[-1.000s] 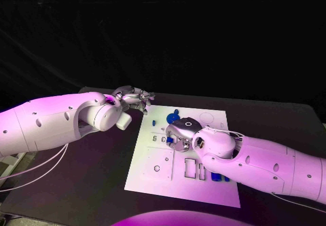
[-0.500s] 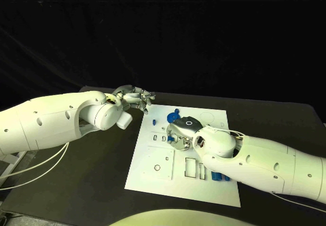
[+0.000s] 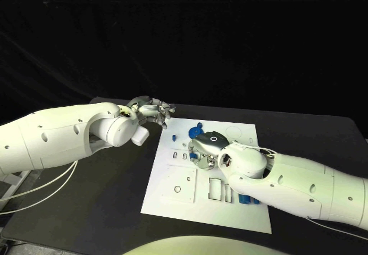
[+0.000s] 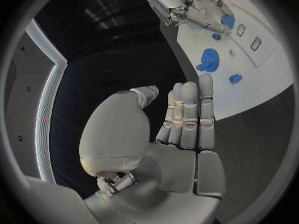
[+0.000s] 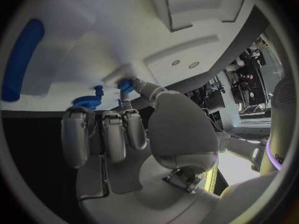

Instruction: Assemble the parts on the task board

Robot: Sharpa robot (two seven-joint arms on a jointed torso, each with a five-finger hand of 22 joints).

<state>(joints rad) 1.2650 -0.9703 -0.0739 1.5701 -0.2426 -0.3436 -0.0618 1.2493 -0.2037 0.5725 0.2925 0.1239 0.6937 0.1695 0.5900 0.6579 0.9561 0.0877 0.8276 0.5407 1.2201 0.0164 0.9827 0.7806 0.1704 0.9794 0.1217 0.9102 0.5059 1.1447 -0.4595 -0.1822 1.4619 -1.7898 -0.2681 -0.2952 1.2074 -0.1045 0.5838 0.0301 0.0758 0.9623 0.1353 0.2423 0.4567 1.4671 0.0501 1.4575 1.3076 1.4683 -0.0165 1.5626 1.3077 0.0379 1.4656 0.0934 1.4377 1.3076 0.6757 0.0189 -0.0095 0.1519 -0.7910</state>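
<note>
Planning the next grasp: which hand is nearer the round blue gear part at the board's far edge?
Right. The right hand hovers over the task board just short of the blue gear part. The left hand hangs off the board's far left corner, fingers apart.

Bare black table (image 3: 100, 212) is lying open beneath the left hand (image 3: 150, 110); the right hand (image 3: 206, 151) is crowding the white task board (image 3: 192, 204).

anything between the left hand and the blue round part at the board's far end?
Nothing visible. In the left wrist view the left hand, fingers straight and holding nothing, faces the blue round part across bare black table and white task board. The right hand works farther along the board, off that line.
</note>
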